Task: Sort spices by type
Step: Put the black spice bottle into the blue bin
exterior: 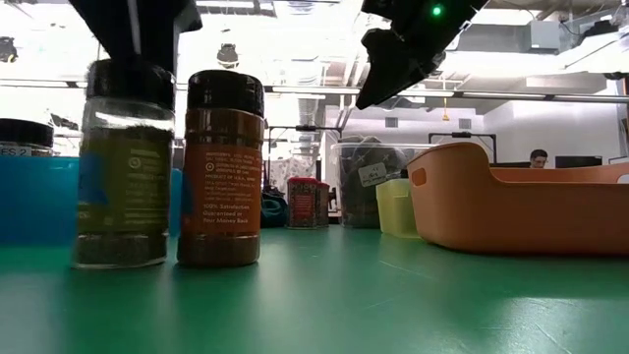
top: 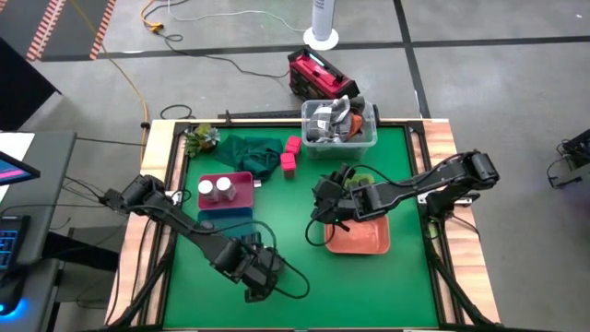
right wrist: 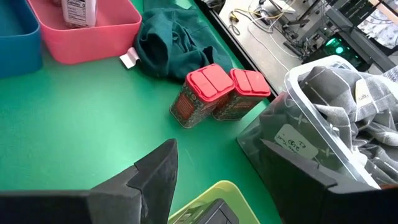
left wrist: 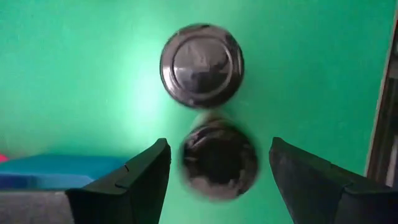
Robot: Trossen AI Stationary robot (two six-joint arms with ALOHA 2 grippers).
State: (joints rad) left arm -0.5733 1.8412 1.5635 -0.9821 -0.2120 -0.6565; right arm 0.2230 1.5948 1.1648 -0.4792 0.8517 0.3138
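Left hand (left wrist: 214, 171) hangs straight above two dark-lidded spice jars, fingers parted on either side of the nearer jar (left wrist: 217, 160) without touching it, holding nothing, seemingly lined up to pick it. The other jar (left wrist: 201, 65) stands just beyond. Right hand (top: 324, 214), also parted and empty, waits nearer the orange tray (top: 364, 238).

You get bright overhead light | ceiling glare washes the low view | the dark-lidded jar (left wrist: 219, 158) between your left gripper's fingers (left wrist: 134, 180) is blurred.
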